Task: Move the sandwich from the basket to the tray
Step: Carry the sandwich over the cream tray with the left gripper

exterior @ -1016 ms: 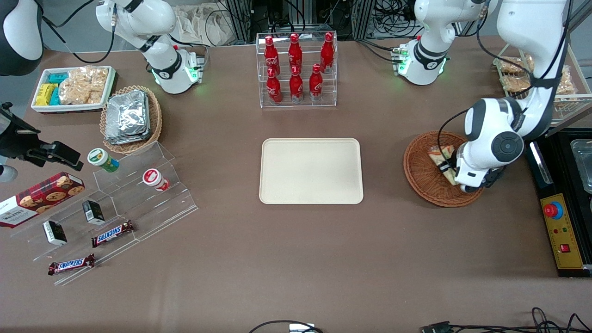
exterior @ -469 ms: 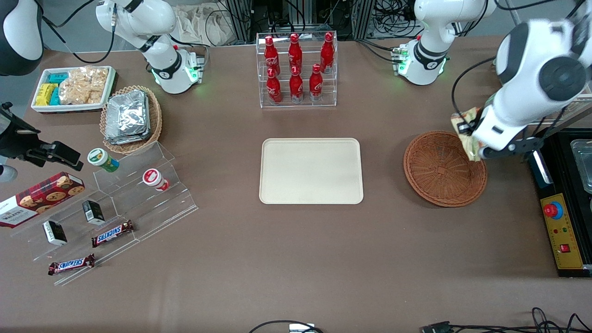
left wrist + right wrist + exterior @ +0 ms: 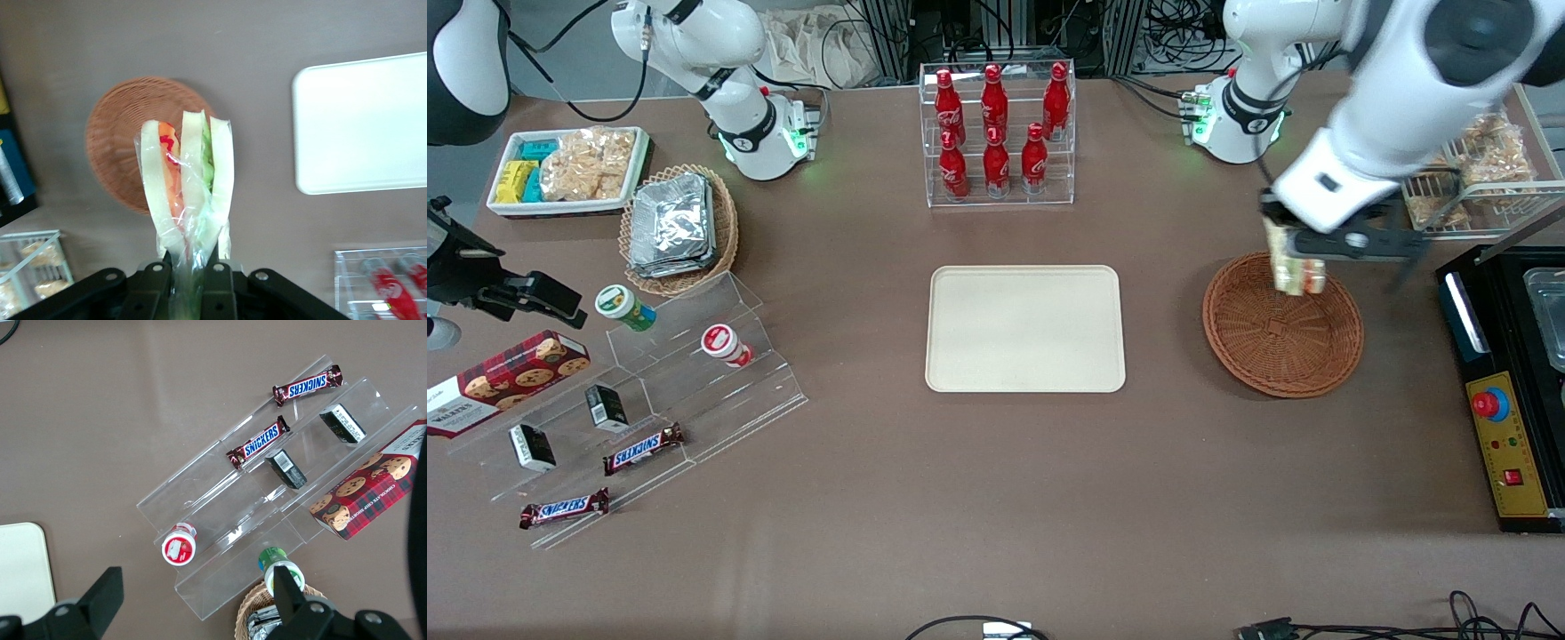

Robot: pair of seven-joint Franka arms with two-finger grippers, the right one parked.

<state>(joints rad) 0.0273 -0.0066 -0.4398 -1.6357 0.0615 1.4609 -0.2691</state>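
My left gripper [image 3: 1294, 238] hangs in the air above the rim of the round brown wicker basket [image 3: 1282, 331], on the side farther from the front camera. It is shut on the sandwich [image 3: 1294, 265], a wrapped wedge of pale bread. In the left wrist view the sandwich [image 3: 189, 180] shows orange, red and green layers, and the black fingers [image 3: 155, 283] pinch its wrap at the narrow end. Below it lies the basket [image 3: 127, 143] with nothing in it. The cream-beige tray [image 3: 1024, 328] lies flat at the table's middle, also the tray [image 3: 363, 123] in the wrist view.
A clear rack of red bottles [image 3: 996, 133] stands farther from the camera than the tray. A wire rack of snacks [image 3: 1463, 173] and a black control box [image 3: 1507, 444] sit at the working arm's end. An oval foil-packet basket [image 3: 678, 228] and acrylic snack steps [image 3: 649, 404] lie toward the parked arm's end.
The gripper lifted the sandwich out of the basket, rose well above it, then swung from the basket's outer edge toward the tray side. The basket now holds nothing.
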